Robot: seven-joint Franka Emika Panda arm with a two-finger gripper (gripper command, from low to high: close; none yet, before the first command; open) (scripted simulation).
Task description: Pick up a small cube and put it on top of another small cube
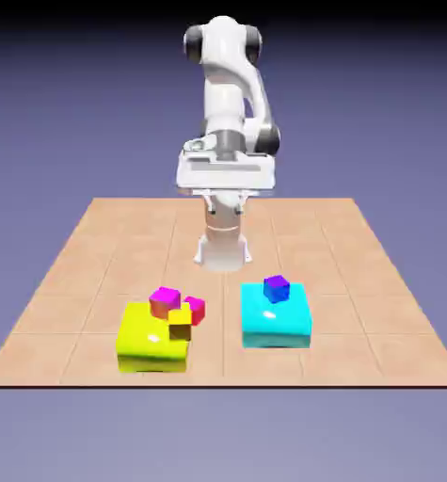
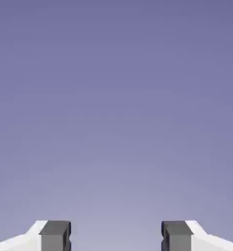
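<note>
Yellow block point(image 1: 151, 341) nearest; no legible writing. Small cubes point(image 1: 277, 288) lack long axis; gripper point(image 1: 226, 209) jaws apart.

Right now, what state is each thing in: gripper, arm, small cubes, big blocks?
Gripper: open, nothing between its fingertips.
Arm: raised, clear of the cubes.
Small cubes: none in the gripper.
Yellow block: resting on the table.
Cyan block: resting on the table.

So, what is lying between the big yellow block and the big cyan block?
In the exterior view, a small pink cube shows near the yellow block, partly behind a small yellow cube; from there to the cyan block, only table shows.
</note>
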